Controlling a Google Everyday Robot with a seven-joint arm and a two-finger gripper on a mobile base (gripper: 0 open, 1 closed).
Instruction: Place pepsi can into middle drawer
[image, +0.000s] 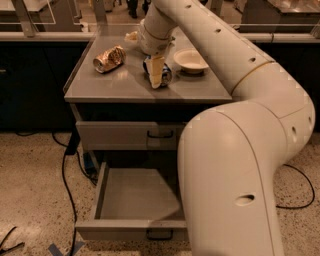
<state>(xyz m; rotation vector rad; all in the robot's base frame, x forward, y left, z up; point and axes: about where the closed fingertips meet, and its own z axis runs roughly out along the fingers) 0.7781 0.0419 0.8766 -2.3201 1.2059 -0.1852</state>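
The grey metal cabinet top (120, 89) carries four items, one of them a crumpled snack bag at the back. A crumpled gold-bronze metallic can (109, 58) lies on its side at the left rear. A shallow white bowl (189, 60) sits at the right rear. The small blue pepsi can (167, 75) lies between them, near the middle of the top, just beside the bowl.

The cream two-finger gripper (156, 79) points down onto the pepsi can and covers its middle. Whether the gripper is clamped on the can cannot be told.

The large white robot arm (235, 150) fills the right foreground. Below the top, the upper grey drawer (115, 136) is closed. The lower grey drawer (135, 195) is pulled out.

The floor (30, 190) is speckled beige terrazzo. A black cable (64, 170) runs across it to the left of the cabinet. Dark counters line the back of the room.
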